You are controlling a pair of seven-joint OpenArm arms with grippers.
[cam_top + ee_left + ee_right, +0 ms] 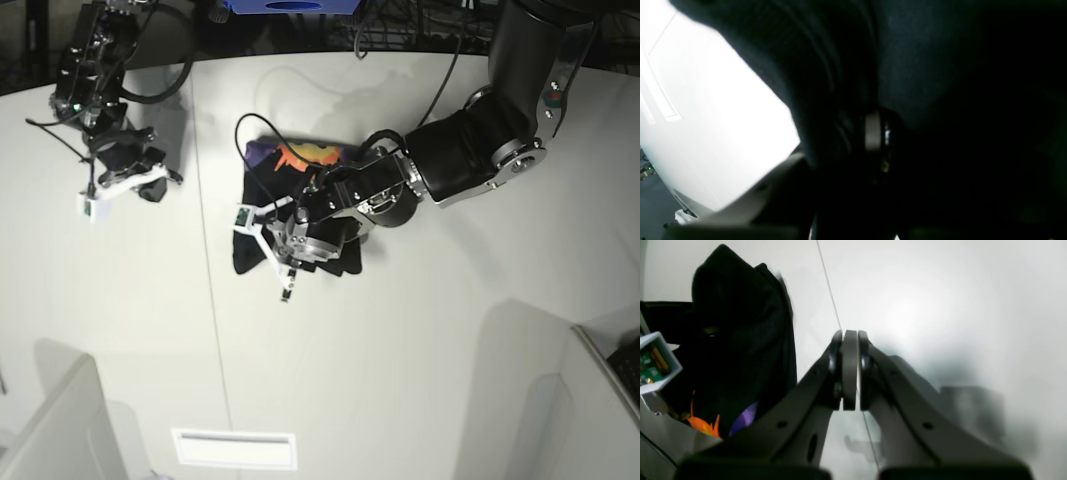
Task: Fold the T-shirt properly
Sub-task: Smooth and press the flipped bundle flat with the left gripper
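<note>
The black T-shirt (300,195) lies bunched in a thick bundle mid-table, with its orange and purple print (312,155) showing at the far edge. My left gripper (287,272) sits at the bundle's near edge. In the left wrist view black cloth (907,66) fills the frame around one grey finger pad (872,131), so the jaws are shut on the T-shirt. My right gripper (850,370) is shut with nothing in it, off to the left over bare table (150,187). It sees the T-shirt (740,340) beside it.
A seam (205,260) runs down the white table left of the shirt. A white label strip (235,448) lies near the front edge. Grey panels stand at the front left (60,430) and front right (560,400). A blue box (290,5) and cables sit at the back.
</note>
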